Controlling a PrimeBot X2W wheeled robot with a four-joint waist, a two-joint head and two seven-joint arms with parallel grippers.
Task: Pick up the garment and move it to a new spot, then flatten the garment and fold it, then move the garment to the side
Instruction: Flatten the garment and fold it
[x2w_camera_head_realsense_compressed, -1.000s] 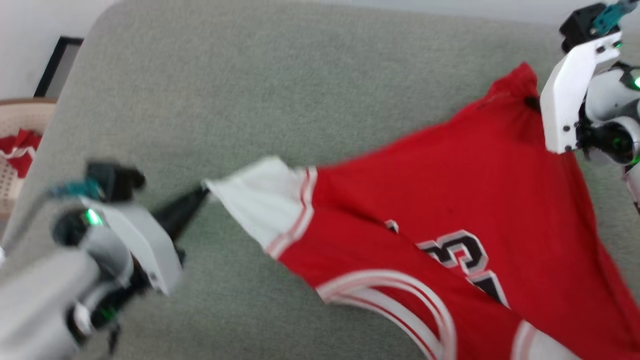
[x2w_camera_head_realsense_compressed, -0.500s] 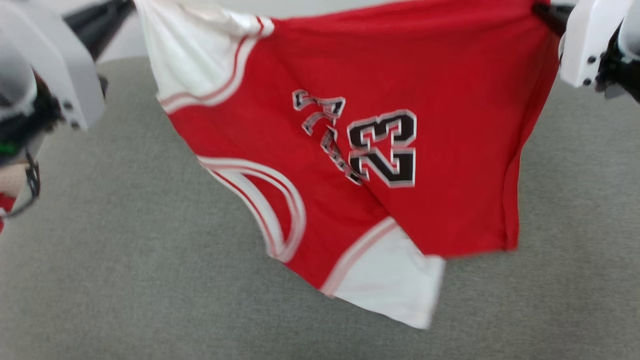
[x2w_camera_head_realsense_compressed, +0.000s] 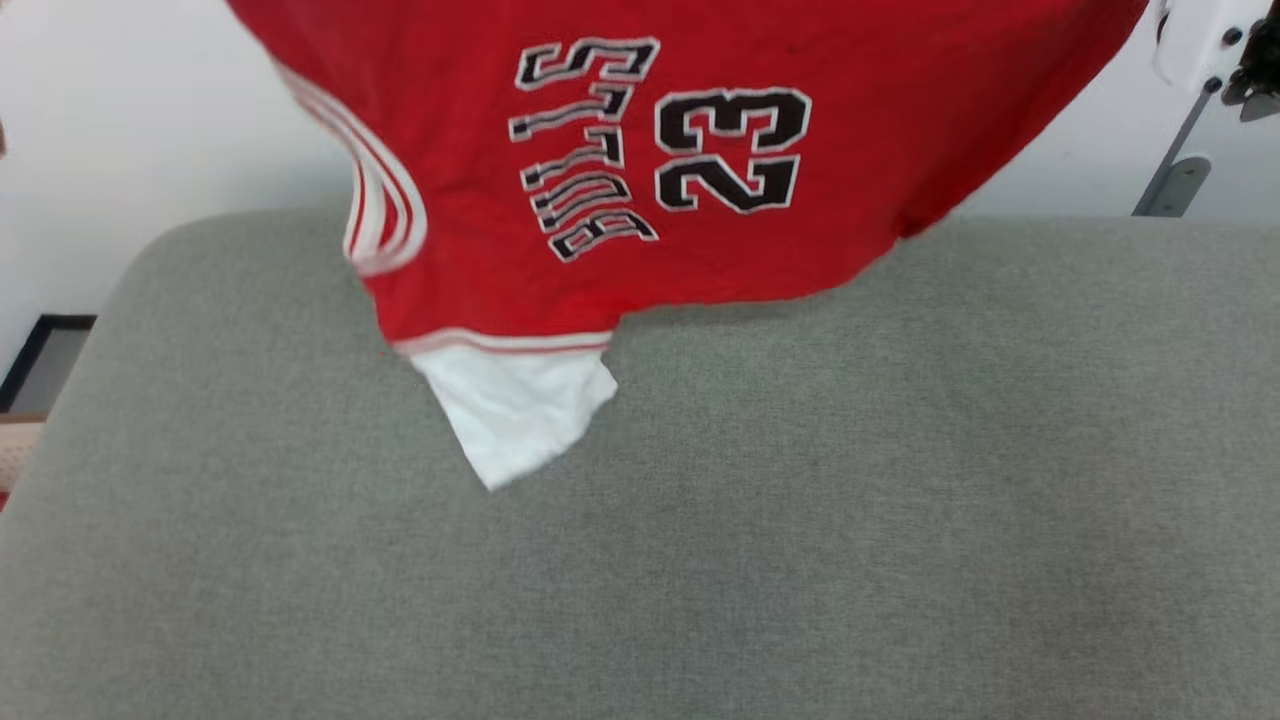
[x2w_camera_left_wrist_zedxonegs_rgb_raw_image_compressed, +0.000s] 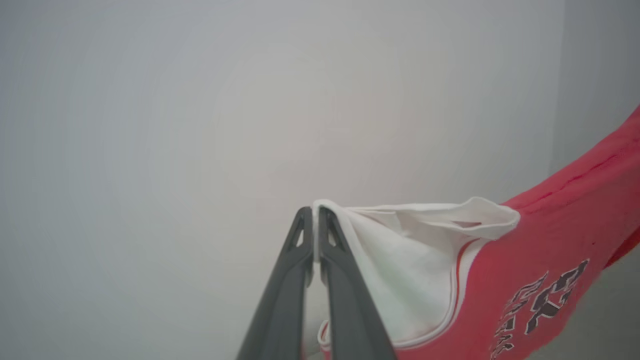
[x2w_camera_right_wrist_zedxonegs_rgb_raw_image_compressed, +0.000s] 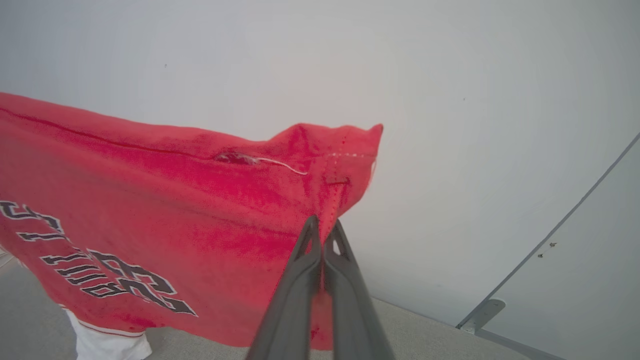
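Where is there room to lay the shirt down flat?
The grey cushion is bare across its whole near part, from the left edge to the right, in front of the dangling white sleeve. It is only crowded at the far edge by the wall, where the shirt hangs over it.

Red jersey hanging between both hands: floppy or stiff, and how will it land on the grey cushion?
Likely very floppy: the jersey drapes between the left hand and right hand, its white sleeve dangling. Probably light, since thin pinches hold it. It may crease when lowered onto the cushion.
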